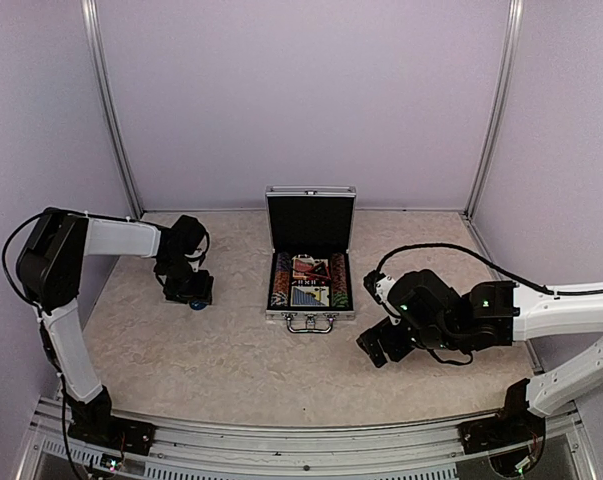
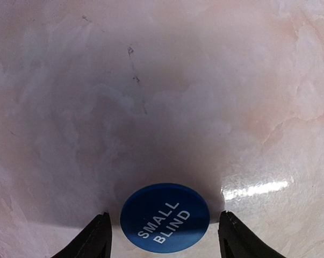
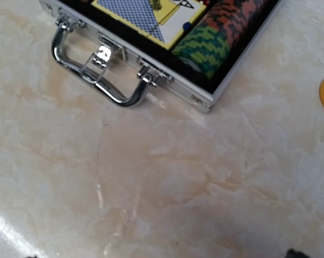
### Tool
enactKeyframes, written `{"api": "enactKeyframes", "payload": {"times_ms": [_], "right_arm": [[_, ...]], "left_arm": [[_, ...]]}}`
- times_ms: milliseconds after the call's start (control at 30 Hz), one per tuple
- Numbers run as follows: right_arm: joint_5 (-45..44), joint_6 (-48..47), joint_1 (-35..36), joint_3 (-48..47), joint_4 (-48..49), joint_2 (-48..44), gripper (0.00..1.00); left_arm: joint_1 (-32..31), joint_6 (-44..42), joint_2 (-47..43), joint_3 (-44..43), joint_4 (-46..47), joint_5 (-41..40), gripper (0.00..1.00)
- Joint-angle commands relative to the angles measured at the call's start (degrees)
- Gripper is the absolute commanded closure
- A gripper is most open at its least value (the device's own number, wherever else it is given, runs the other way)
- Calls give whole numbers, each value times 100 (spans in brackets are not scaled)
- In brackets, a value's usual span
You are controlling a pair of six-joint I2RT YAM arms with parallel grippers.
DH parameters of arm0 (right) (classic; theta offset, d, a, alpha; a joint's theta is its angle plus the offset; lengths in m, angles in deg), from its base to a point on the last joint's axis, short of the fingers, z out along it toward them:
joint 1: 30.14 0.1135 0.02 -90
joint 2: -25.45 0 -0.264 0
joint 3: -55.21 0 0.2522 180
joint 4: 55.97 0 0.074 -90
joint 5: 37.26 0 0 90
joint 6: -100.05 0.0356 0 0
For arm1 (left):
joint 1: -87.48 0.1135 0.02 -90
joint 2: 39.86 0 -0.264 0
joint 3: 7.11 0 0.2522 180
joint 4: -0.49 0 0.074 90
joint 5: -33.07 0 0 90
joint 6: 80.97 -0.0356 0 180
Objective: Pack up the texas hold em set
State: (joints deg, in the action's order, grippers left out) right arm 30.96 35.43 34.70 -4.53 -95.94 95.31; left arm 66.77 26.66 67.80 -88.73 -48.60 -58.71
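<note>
Left claw (image 2: 165, 215) open, straddling blue SMALL BLIND disc (image 2: 165, 221) flat on bench (image 1: 231, 350), well left of open case (image 1: 310, 283) | right claw (image 1: 381, 345) open, empty | pinch low across disc centre, lift level | bare bench toward case; mind raised lid (image 1: 310, 215), handle (image 3: 97, 75).

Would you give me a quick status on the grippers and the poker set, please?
Left gripper open, astride blue SMALL BLIND disc, not touching. Right gripper open, empty, near case. Lid up, cards and chips inside.
</note>
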Motion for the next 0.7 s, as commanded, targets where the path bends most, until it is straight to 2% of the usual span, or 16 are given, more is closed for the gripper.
{"api": "enactKeyframes", "payload": {"times_ms": [0, 667], "right_arm": [[-19, 44, -41, 70, 103, -109, 0], [-37, 61, -41, 115, 74, -273, 0]], "left_arm": [[-45, 62, 165, 66, 84, -48, 33], [-326, 235, 385, 201, 27, -401, 40]]}}
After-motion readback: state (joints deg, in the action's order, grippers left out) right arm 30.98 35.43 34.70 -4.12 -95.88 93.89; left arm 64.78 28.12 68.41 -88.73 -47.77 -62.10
